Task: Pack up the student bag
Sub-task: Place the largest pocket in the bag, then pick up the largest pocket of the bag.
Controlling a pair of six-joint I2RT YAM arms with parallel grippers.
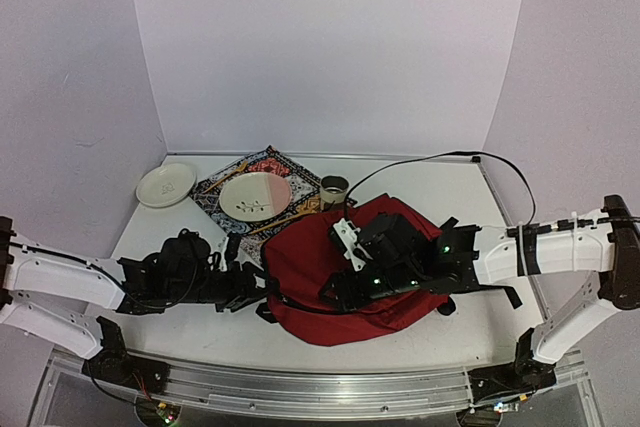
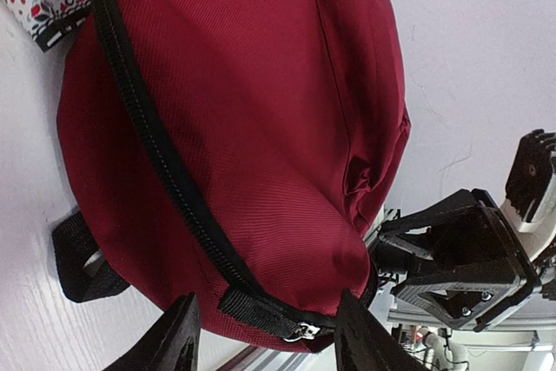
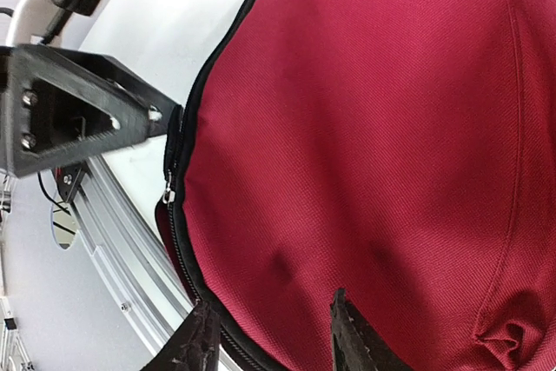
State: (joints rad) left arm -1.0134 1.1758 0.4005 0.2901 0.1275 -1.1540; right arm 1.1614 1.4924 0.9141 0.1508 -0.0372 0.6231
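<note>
White tabletop [image 1: 470, 207] boxed in by pale lilac walls [image 1: 320, 47]; flat on it, toward the near edge, a large soft dark-red fabric backpack [image 1: 340, 322] with black straps and zips; left gripper [image 2: 265, 301] at the bag's left edge, jaws apart astride a black zip tab [image 2: 256, 310], clamping nothing; right gripper [image 3: 273, 301] over the bag's top, jaws part open above plain red cloth, holding nothing.

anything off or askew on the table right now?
Nothing spilled or damaged. Only the patterned cloth under one plate lies skewed, diagonal to the table edge. The bag lies flat, zipper closed.
</note>
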